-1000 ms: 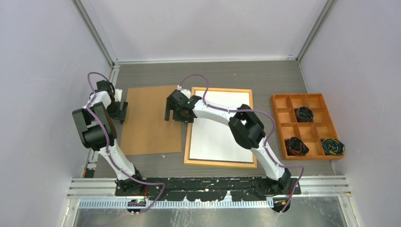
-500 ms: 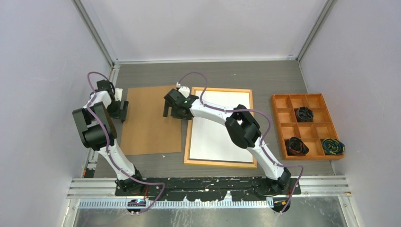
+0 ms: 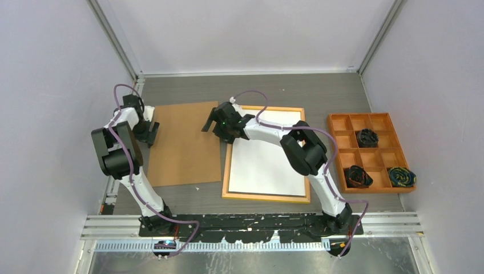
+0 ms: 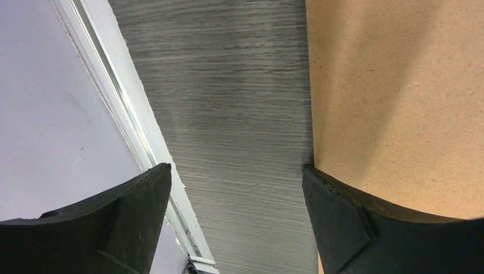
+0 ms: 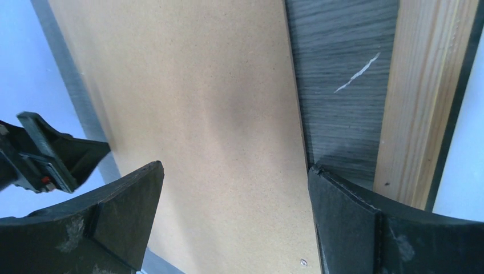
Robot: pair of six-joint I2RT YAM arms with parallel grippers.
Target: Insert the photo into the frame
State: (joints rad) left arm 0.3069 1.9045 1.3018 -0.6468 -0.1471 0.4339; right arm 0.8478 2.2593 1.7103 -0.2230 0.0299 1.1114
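Observation:
The frame (image 3: 266,198) lies tan wood back up in the middle of the table. A white sheet, the photo's (image 3: 265,151) plain reverse, fills its opening. In the right wrist view the frame's wooden edge (image 5: 422,103) runs beside a white strip of the photo (image 5: 465,171). My right gripper (image 3: 217,127) (image 5: 235,169) is open over the right edge of the brown backing board (image 3: 184,142) (image 5: 200,114). My left gripper (image 3: 151,132) (image 4: 235,171) is open at the board's (image 4: 399,85) left edge, one finger touching that edge. Neither holds anything.
An orange compartment tray (image 3: 359,115) with three dark bundles stands at the right. A metal rail (image 4: 137,142) and the enclosure wall run close to the left gripper. A narrow strip of grey table (image 5: 342,85) separates board and frame.
The right gripper has moved up and to the right along the board's edge and turned. The left gripper has shifted slightly right, and the board has slid a little to the right.

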